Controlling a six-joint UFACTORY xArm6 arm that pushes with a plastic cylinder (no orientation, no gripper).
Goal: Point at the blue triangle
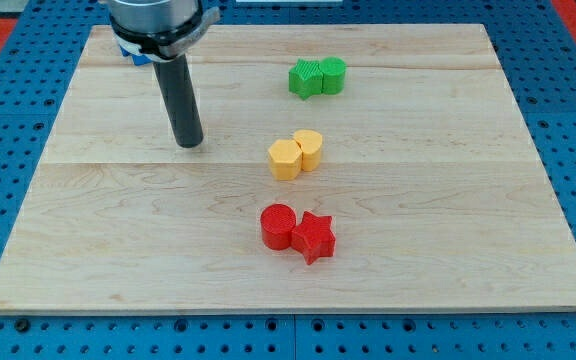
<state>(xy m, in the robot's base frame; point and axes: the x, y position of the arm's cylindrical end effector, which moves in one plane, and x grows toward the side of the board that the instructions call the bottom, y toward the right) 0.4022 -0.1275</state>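
My rod comes down from the view's top left and my tip [189, 143] rests on the wooden board [118, 230], left of centre. A small patch of blue [133, 54] shows at the board's top left, mostly hidden behind the arm's mount; its shape cannot be made out. My tip is below and to the right of that blue patch, well apart from it. The yellow blocks lie to the right of my tip.
A green star [306, 78] touches a green cylinder [333, 74] at the top centre. A yellow hexagon [285, 159] touches a yellow heart [309, 148] in the middle. A red cylinder [278, 226] touches a red star [314, 237] lower down.
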